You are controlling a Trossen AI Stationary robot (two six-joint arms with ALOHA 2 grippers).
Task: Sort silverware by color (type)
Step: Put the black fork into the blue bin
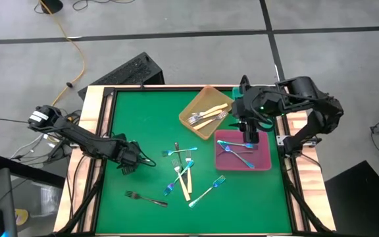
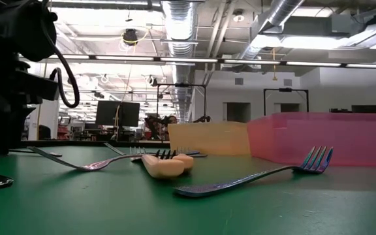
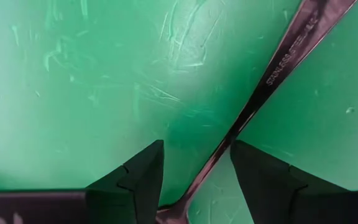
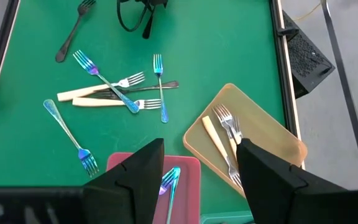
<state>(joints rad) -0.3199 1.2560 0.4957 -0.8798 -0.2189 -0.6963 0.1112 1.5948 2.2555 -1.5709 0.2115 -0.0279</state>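
Straddling a dark fork handle [image 3: 272,74], the left gripper [image 1: 127,160] sits low on the green bench [image 1: 143,125] at about eight o'clock, its jaws apart with the handle running between them. For a clean pick, the jaws should be closed squarely across that thin handle and lifted straight up, since it lies flat and could slip.

The right gripper [image 1: 249,135] hangs over the pink tray [image 1: 263,162] at about three o'clock, jaws apart and nothing held; blue forks [image 1: 237,146] already lie inside. Cream-handled forks [image 1: 206,115] rest in the orange tray [image 1: 191,106] at one o'clock. A mixed pile [image 1: 181,172] remains at centre, with another dark fork [image 1: 145,197] at seven o'clock.
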